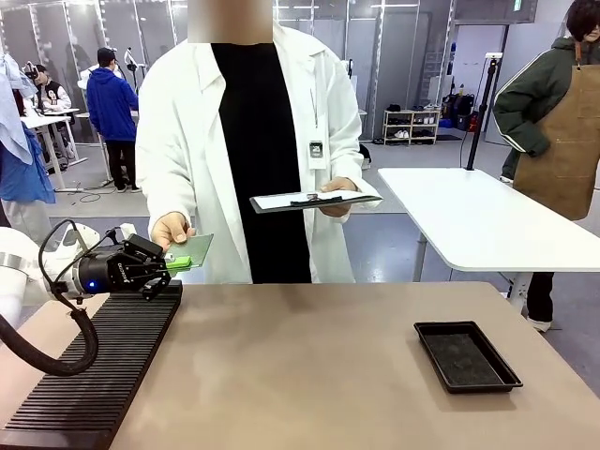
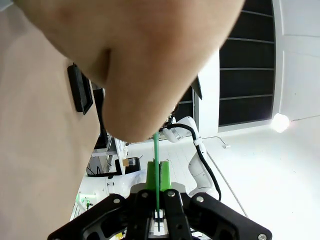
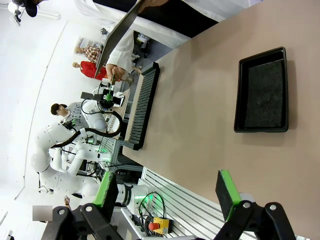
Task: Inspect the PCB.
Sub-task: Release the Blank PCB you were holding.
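The PCB (image 1: 195,247) is a thin pale-green board held level above the far left of the table. My left gripper (image 1: 177,262) is shut on its near edge, while the person's hand (image 1: 172,228) grips its far edge. In the left wrist view the PCB (image 2: 156,150) stands edge-on between the green pads of that gripper (image 2: 158,176), and the hand (image 2: 150,60) looms over its far end. My right gripper (image 3: 166,192) hovers open and empty over the table's near side.
A black slotted rack (image 1: 98,370) lies along the table's left side below my left gripper. A shallow black tray (image 1: 466,354) sits at the right, also seen as the tray (image 3: 262,90). The person holds a clipboard (image 1: 314,200) in the other hand.
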Robot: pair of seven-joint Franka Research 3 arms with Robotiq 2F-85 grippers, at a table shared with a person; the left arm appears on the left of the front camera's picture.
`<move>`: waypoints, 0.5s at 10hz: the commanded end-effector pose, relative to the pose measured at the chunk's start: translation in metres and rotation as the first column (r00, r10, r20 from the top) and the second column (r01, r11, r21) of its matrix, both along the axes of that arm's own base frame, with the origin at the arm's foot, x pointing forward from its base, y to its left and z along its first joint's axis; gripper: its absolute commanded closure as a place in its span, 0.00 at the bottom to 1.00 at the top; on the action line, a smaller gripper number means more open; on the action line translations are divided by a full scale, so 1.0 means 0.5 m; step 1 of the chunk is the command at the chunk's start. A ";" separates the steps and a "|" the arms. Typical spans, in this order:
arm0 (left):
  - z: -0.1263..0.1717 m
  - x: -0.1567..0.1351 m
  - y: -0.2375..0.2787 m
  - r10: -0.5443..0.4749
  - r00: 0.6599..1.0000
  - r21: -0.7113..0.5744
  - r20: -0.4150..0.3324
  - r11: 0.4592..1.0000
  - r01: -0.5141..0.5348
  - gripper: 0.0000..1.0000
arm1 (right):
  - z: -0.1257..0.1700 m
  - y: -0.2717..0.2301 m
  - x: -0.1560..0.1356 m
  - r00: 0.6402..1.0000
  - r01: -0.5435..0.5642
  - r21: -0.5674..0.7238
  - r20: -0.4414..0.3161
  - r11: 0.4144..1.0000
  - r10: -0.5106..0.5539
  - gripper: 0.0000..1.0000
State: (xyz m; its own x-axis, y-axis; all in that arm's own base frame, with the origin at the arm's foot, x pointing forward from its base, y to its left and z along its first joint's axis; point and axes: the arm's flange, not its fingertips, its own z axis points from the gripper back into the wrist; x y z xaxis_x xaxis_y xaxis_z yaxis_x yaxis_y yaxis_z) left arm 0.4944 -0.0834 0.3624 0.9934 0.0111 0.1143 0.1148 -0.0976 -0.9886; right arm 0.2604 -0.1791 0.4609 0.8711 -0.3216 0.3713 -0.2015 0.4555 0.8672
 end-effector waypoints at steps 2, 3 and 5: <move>0.000 0.000 -0.001 0.003 1.000 -0.002 0.022 1.000 -0.003 0.97 | 0.003 -0.001 -0.001 1.000 -0.001 0.006 0.016 1.000 0.001 0.00; 0.000 0.000 -0.001 0.003 1.000 -0.002 0.022 1.000 -0.003 0.97 | 0.003 -0.001 -0.001 1.000 -0.001 0.006 0.016 1.000 0.001 0.00; 0.000 0.000 -0.001 0.003 1.000 -0.002 0.022 1.000 -0.003 0.97 | 0.003 -0.001 -0.001 1.000 -0.001 0.006 0.016 1.000 0.001 0.00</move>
State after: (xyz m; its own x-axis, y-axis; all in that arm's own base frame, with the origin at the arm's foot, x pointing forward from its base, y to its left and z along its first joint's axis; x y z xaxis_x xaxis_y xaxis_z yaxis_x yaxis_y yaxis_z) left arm 0.4944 -0.0832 0.3624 0.9934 0.0114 0.1144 0.1149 -0.0976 -0.9886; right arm 0.2604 -0.1791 0.4609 0.8711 -0.3216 0.3713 -0.2015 0.4555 0.8672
